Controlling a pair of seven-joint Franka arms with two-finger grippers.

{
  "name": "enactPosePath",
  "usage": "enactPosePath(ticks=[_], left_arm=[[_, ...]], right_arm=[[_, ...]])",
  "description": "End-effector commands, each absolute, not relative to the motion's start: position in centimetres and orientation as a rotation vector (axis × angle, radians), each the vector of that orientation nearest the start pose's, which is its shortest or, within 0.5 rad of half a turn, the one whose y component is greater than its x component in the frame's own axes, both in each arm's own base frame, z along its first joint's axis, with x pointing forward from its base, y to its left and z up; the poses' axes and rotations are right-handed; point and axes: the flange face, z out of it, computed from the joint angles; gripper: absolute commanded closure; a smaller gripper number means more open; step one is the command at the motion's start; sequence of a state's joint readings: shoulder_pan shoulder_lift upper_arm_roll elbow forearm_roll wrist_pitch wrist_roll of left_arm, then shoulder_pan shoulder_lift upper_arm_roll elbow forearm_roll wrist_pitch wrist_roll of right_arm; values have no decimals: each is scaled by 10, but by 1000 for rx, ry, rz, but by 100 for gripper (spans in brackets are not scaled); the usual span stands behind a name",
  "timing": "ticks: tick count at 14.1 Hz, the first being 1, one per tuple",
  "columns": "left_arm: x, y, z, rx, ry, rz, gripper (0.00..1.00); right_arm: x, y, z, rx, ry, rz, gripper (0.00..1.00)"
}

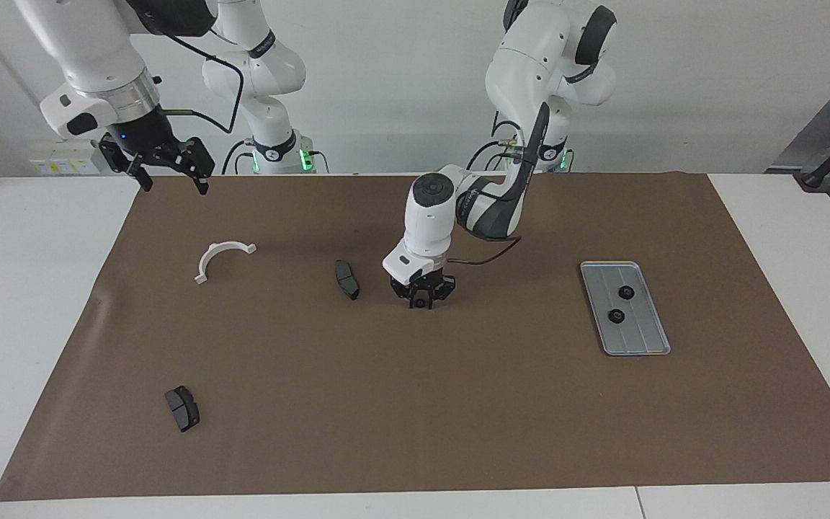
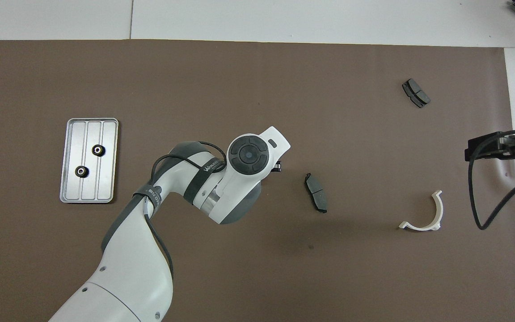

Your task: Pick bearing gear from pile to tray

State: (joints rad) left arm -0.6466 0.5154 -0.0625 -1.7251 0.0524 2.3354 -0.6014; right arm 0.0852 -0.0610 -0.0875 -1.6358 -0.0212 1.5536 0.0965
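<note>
2 bearing gears [image 1: 625,292] already lie in the tray [image 1: 658,344] at the right of the facing frame. The left gripper [image 1: 421,303], down at the surface mid-frame, pinches around a 3rd small black gear; whether it is firmly grasped I cannot tell. The right gripper [image 1: 168,169] waits released at upper left. Remaining: 2 brake pads [image 1: 346,279], 1 white arc [image 1: 222,257].

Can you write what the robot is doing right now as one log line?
left gripper: down on mat at small black ring beside brake pad | right gripper: open, waiting | tray: two rings
</note>
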Motion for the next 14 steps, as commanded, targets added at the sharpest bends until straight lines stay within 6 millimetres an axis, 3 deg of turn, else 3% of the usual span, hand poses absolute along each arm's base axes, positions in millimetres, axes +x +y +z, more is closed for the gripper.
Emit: enactPosePath(ticks=[1, 6, 10, 12, 14], left_arm=[[513, -438, 293, -3169, 202, -117, 66], [515, -438, 296, -3164, 199, -106, 87], [524, -436, 309, -3150, 186, -87, 92], [540, -424, 327, -3136, 160, -79, 92], [569, -391, 339, -3135, 115, -91, 92]], right_arm=[[531, -7, 623, -3152, 142, 7, 0], [529, -7, 622, -3150, 144, 12, 0], [529, -7, 622, -3150, 144, 9, 0], [529, -8, 622, -3150, 147, 9, 0], [529, -7, 622, -3150, 144, 9, 0]])
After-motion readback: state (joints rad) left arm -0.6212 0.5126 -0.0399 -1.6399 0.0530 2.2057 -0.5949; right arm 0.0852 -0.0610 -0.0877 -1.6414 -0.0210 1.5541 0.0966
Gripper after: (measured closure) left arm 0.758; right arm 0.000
